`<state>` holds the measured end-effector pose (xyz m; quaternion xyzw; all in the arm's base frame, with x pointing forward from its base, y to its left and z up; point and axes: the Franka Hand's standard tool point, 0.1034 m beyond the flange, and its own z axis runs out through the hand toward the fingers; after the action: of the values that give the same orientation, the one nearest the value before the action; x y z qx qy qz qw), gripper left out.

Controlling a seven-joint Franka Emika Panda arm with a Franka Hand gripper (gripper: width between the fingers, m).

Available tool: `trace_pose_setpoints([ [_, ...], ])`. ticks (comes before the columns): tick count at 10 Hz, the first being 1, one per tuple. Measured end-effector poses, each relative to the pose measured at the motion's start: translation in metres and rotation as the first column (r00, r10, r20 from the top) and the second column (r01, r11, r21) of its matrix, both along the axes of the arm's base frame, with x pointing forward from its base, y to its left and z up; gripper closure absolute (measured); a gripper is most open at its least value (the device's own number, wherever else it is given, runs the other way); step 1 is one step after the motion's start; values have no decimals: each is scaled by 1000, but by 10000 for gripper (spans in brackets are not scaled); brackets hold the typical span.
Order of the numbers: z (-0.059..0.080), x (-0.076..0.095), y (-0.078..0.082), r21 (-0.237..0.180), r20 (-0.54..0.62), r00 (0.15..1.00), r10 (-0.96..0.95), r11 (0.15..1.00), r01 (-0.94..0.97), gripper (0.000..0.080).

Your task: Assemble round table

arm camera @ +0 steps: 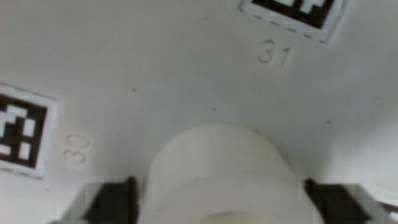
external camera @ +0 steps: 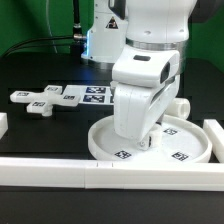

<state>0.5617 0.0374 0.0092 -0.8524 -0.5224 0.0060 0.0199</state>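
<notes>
— Which step is it, do you think?

— I think it is the letting go of the disc by its hub. The arm stands low over the disc, and the gripper [external camera: 141, 138] points down into the middle of it.

— Is the claw holding something?

— No, it is letting go. The dark fingers [arm camera: 329, 196] are on both sides of the hub, but the claw is opening. The hub stands upright, with the flat face of the disc and two of its square markers behind it.

— Is the post already in the hub?

— No. The hub stands in plain sight between the fingers in the wrist view.

— And the other parts?

— The disc lies in the front corner, just beside the white bars [external camera: 60, 171]. The foot [external camera: 36, 100] lies flat, well apart from it, toward the exterior view's left, next to the marker board [external camera: 96, 95]. Nobody has touched it, it seems.

— So what does the next move need?

— By my judgement, the claw must leave the hub and go to the loose post behind the disc. If the post tilts going in, it can jam. Only after this comes the foot.
</notes>
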Motion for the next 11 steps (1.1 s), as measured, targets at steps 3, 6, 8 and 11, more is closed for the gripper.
trace_pose_setpoints([
  [3, 17, -5, -4, -8, 11, 999, -32, 999, 32, 156],
  [6, 42, -21, -6, -11, 48, 986, -158, 987, 158, 151],
  [8, 59, -36, 14, -10, 53, 944, -327, 945, 328, 150],
  [11, 63, -56, 69, 13, 79, 884, -461, 887, 462, 150],
])
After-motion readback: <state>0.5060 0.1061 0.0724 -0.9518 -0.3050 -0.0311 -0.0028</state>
